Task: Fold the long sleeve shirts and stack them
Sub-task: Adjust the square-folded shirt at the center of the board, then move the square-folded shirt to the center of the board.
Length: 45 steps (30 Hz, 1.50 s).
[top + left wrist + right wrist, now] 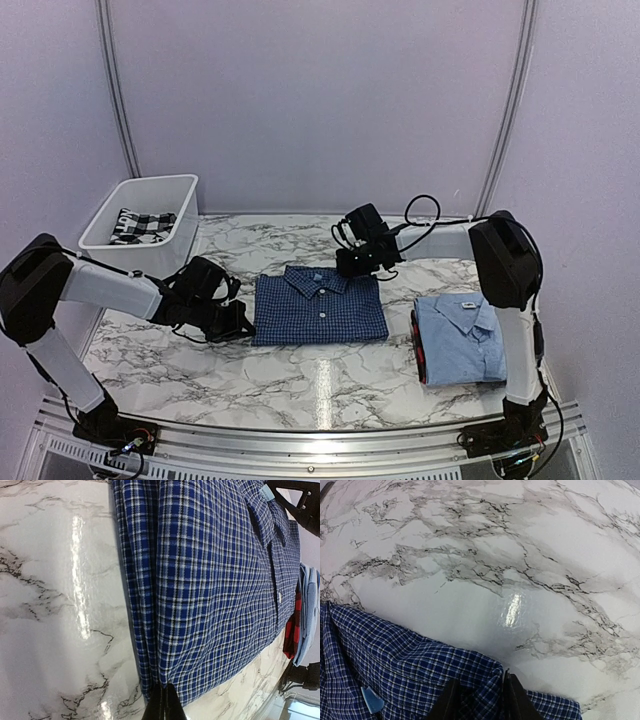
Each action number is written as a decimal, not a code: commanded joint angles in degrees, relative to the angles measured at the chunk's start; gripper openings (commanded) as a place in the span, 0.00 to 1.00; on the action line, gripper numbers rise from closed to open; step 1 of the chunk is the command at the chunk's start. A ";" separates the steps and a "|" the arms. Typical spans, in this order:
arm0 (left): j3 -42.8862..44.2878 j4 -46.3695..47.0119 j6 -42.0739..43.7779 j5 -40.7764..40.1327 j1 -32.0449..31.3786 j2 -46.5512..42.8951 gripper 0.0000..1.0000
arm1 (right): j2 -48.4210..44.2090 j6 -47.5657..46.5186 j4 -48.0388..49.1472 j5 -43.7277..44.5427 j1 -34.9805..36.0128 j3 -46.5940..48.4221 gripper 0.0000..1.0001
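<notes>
Dark blue checked shirt (320, 310) lies folded flat mid-worktop (200, 365), collar at the far edge. The left hand (235, 322) is at its left edge with fingers clenched tight and tips touching the cloth; the right hand (358, 262) is at the far right corner by the collar, fingers slightly parted with a ridge of cloth in the gap. Can't tell whether the left one actually pinches fabric; the light blue shirt (462, 338) is folded well apart at the right, on a red-and-black cloth (417, 345) mostly hidden beneath it. Both arms sit low over the marble, left forearm stretched rightward, right forearm angled leftward.
</notes>
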 commanded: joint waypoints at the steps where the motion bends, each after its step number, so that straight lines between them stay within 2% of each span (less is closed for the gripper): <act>1: -0.16 -5.60 -0.86 -2.34 -0.27 -3.30 0.00 | -2.72 -0.86 -0.08 -0.21 0.52 2.84 0.30; 5: -0.17 -8.48 -0.53 -3.03 -0.27 -4.43 0.00 | -7.78 -0.96 -1.21 0.43 0.74 -0.08 0.41; 10: -0.06 -10.23 -0.70 -3.50 -0.25 -5.27 0.00 | -16.72 -0.82 -2.12 1.96 1.78 -8.24 0.45; 16: 0.60 -12.24 -0.65 -3.55 -0.27 -5.98 0.00 | -27.20 1.73 -1.21 1.79 4.77 -21.82 0.28; 20: 1.29 -14.16 -0.34 -4.31 -0.27 -6.24 0.00 | -30.32 3.12 -0.63 1.81 7.91 -27.18 0.19; 23: 1.44 -14.88 -0.26 -4.55 -0.27 -6.25 0.00 | -29.54 3.72 1.20 1.19 8.43 -29.37 0.18; 31: 0.94 -15.73 -0.17 -5.69 -0.19 -6.63 0.00 | -18.91 4.44 1.66 5.01 8.07 -22.81 0.39; 35: 0.13 -15.89 -0.13 -5.85 0.15 -7.19 0.00 | -14.08 5.24 -0.78 7.03 8.09 -19.89 0.45; 38: -0.35 -16.48 0.12 -6.09 0.58 -7.88 0.00 | -14.02 5.62 -1.29 8.14 8.24 -19.54 0.49; 45: -2.50 -18.72 0.85 -6.95 2.53 -11.12 0.00 | -14.42 6.20 -1.56 7.11 10.07 -17.97 0.51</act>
